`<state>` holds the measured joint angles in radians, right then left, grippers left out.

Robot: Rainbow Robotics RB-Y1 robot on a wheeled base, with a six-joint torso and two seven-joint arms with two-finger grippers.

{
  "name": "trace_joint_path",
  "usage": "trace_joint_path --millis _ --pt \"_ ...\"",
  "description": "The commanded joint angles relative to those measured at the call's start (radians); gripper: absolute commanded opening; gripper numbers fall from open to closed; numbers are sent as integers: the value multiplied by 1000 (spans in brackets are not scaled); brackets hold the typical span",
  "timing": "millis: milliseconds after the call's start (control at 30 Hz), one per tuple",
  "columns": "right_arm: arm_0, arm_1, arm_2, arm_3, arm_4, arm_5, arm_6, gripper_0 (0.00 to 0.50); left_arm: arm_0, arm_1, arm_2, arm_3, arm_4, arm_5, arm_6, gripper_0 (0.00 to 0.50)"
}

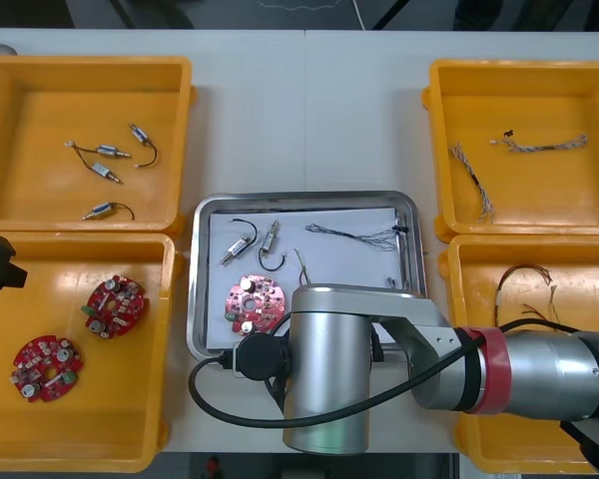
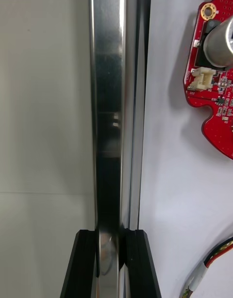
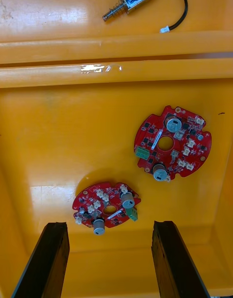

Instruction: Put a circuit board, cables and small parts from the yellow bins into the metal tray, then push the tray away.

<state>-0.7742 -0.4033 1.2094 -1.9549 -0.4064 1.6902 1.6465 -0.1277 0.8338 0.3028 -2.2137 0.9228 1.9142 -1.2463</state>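
The metal tray (image 1: 304,200) lies mid-table, white inside, holding a red circuit board (image 1: 256,302), two small metal parts (image 1: 255,242) and a thin cable (image 1: 354,236). My right arm (image 1: 379,369) reaches across the tray's near edge. In the right wrist view my right gripper (image 2: 110,266) is shut on the tray's rim (image 2: 109,108), one finger on each side; the circuit board (image 2: 216,74) and a cable end (image 2: 213,269) lie inside. My left gripper (image 3: 111,259) hangs open over two circuit boards (image 3: 172,142) in the near left bin.
The near left yellow bin (image 1: 80,429) holds two red boards (image 1: 115,306). The far left bin (image 1: 85,70) has several small metal parts. Pale cables (image 1: 524,145) lie in the far right bin, red and yellow ones (image 1: 524,289) in the near right bin.
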Motion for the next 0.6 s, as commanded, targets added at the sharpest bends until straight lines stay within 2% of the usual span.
trace_joint_path --millis 33,600 --pt "-54 -3 15 -6 12 -18 -11 0 20 41 35 -29 8 6 -100 500" --pt "-174 -14 9 59 8 -52 7 0 20 41 35 -29 8 6 -100 500"
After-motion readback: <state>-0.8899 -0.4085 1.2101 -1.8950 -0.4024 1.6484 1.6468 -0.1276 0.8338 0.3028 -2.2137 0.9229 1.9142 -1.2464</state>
